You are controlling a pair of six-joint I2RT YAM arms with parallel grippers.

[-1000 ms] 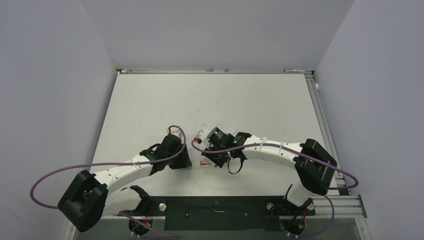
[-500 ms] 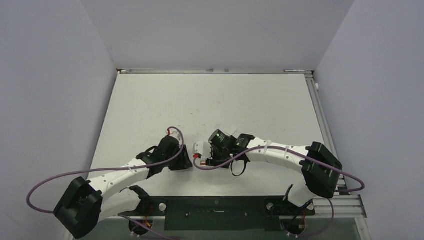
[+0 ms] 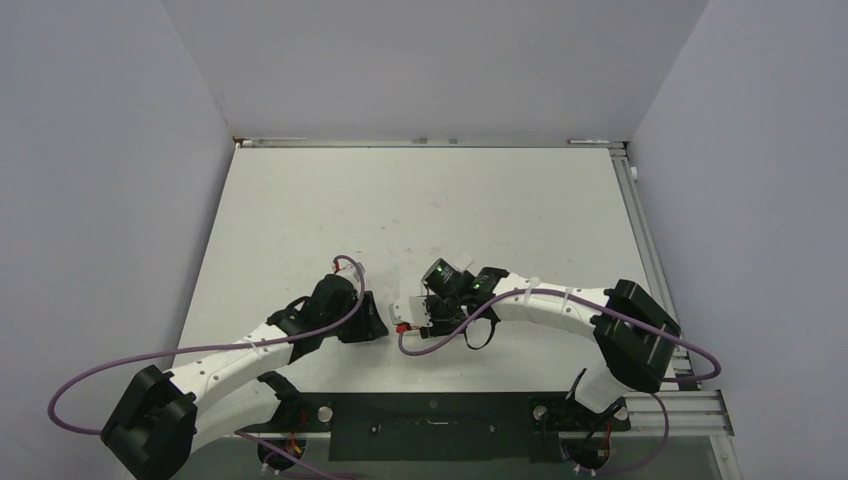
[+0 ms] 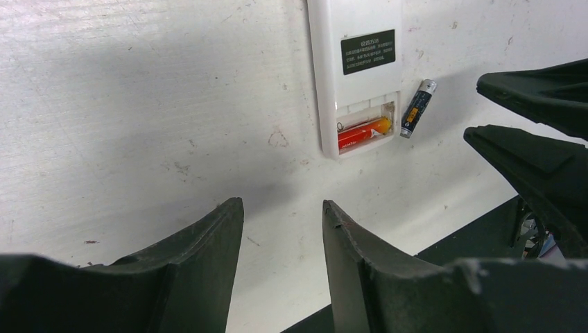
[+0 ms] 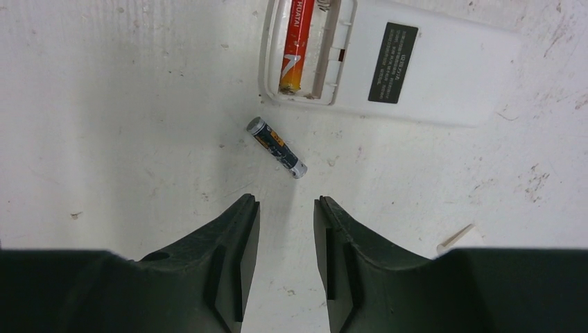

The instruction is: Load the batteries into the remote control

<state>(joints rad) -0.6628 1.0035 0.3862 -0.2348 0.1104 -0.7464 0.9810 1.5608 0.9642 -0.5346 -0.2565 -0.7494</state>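
Note:
The remote control [image 4: 352, 76] lies back up on the white table, its battery recess uncovered. The reddish battery [image 4: 363, 133] sits inside that recess. The dark battery with a pale end [image 5: 277, 147] lies loose on the table just beside the recess. My right gripper [image 5: 286, 201] hovers over the table just to the right of this battery, open, with nothing between its fingers. My left gripper [image 4: 283, 205] stands open and empty a short way from the remote's recess end. In the top view both grippers [image 3: 372, 322] [image 3: 418, 318] flank the remote control [image 3: 407, 309], which is mostly hidden.
A thin pale sliver [image 5: 455, 237] lies on the table to the right of my right gripper. The dark front rail [image 3: 430, 425] with the arm bases runs along the near edge of the table. Purple cables [image 3: 230, 347] loop from both arms.
My right wrist has shifted toward the near edge and its jaws have narrowed a little. My left arm has drawn back slightly and its jaws have widened a little.

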